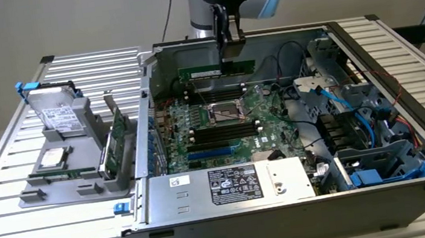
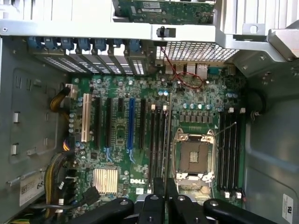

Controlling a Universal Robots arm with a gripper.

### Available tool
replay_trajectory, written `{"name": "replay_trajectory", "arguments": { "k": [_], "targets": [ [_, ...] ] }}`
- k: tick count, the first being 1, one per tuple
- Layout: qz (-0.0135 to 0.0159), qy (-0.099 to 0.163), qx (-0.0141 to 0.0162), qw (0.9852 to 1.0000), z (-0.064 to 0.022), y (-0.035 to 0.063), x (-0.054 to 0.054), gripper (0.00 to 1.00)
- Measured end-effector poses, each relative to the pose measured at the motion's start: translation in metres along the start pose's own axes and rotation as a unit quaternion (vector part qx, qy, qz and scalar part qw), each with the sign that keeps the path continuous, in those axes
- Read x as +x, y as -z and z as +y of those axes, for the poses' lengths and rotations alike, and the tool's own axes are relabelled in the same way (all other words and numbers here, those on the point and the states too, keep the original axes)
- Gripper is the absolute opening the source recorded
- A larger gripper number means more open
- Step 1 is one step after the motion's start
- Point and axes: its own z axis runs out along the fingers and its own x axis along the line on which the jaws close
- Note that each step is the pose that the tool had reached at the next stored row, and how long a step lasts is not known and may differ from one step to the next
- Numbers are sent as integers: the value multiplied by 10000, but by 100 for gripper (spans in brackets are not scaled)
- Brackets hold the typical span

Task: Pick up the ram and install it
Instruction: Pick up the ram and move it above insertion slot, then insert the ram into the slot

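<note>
Ram (image 1: 207,71) carry step: found it clamped in end effector (image 1: 231,56) over motherboard (image 1: 263,103); judged square alignment with a memory slot (image 1: 223,133) necessary

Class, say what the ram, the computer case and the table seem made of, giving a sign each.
The ram: green circuit board, matt, with dark chips. The computer case: sheet metal, probably steel, dull grey with folded edges. The table: likely aluminium, bright ribbed slats.
</note>
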Motion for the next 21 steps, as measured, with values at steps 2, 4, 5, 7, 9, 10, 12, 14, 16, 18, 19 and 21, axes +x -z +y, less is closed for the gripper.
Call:
{"name": "replay_trajectory", "arguments": {
  "k": [2,4,5,7,9,10,12,14,16,18,19,21],
  "targets": [
    [9,13,4,10000,-2,-22,-39,14],
    [14,23,5,10000,-3,-36,-70,14],
    [14,27,5,10000,-4,-43,-83,14],
    [16,35,5,10000,-10,-57,-105,14],
    [16,37,5,10000,-17,-75,-115,14],
    [16,37,5,10000,-22,-85,-120,14],
    [16,37,5,10000,-28,-103,-126,14],
    [16,37,5,10000,-32,-118,-132,14],
    [16,37,5,10000,-34,-134,-136,14],
    [17,38,5,10000,-36,-153,-142,14],
    [18,37,4,10000,-35,-162,-143,14],
    [23,37,5,10000,-35,-170,-144,14]
  ]
}}
